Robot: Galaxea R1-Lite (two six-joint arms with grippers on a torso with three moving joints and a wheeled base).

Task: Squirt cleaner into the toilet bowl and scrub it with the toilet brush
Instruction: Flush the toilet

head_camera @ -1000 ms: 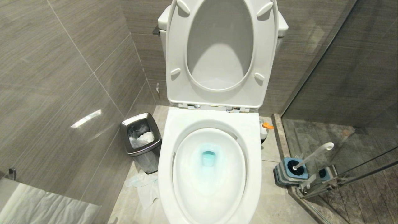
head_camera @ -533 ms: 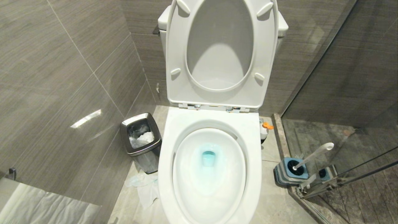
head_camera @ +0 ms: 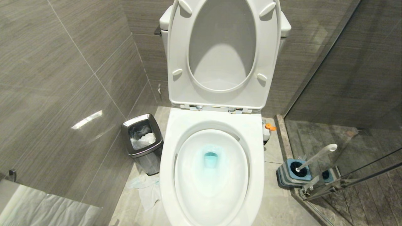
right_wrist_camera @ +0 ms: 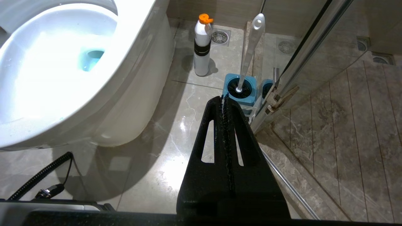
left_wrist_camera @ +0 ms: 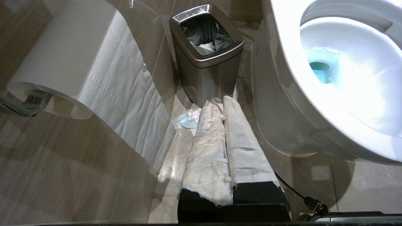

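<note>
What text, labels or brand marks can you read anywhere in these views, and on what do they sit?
None can be read.
Cleaner: white bottle with an orange cap and a dark band, no legible print.
Toilet bowl: plain white, no brand mark showing.
Toilet brush and its blue holder: no lettering.
Steel bin: no label.
Paper roll: embossed pattern only, no words.

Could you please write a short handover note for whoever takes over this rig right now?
Left gripper: shut, empty, low beside the steel bin.
Right gripper: shut, empty, above the floor near the brush holder.
Cleaner stands on the floor beside the toilet bowl; toilet brush sits in its holder.
Done: teal-blue liquid already in the bowl water.
Left: whether scrubbing is done cannot be told.
</note>
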